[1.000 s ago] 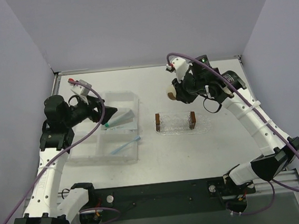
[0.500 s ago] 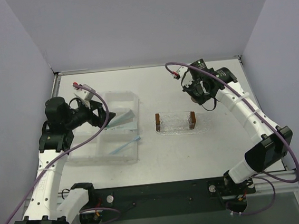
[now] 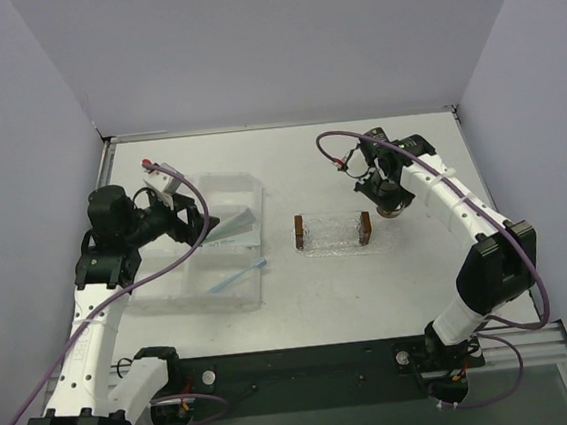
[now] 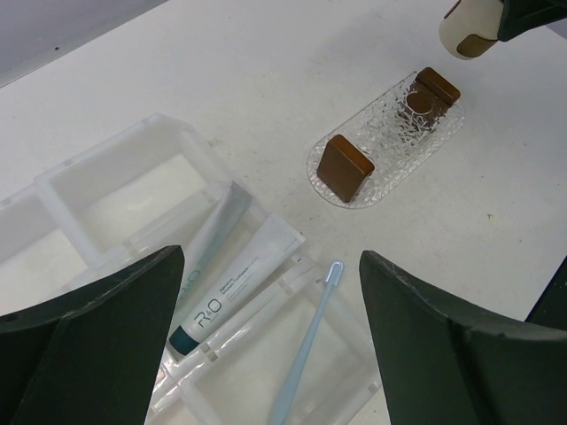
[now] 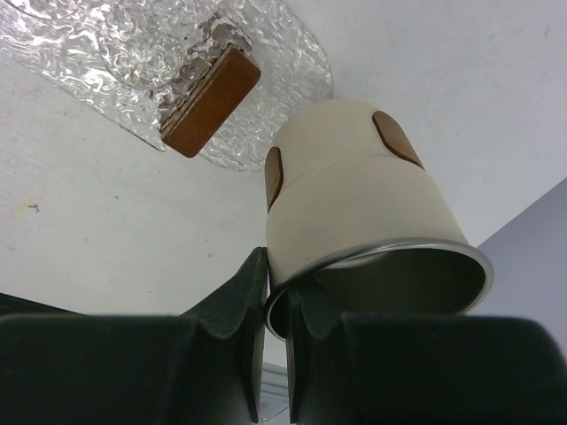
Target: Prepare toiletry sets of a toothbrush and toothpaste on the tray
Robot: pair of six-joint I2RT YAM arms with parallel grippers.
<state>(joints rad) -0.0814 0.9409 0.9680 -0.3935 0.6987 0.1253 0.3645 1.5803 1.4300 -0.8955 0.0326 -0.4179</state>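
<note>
The right hand (image 5: 276, 305) pinches the rim of a beige cup (image 5: 354, 195) just beside the tray (image 4: 390, 146). Held tilted, the cup could slip and knock the tray. The left hand (image 3: 197, 224) hangs released over the toothpaste (image 4: 239, 288) and toothbrush (image 4: 312, 336) in the box (image 4: 115, 164).

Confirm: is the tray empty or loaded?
Empty of toiletries. The tray holds only its two brown blocks; the toothpaste and toothbrush lie in the compartment box.

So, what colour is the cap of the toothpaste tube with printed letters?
Dark teal-green. The cap of the toothpaste shows best in the left wrist view.
</note>
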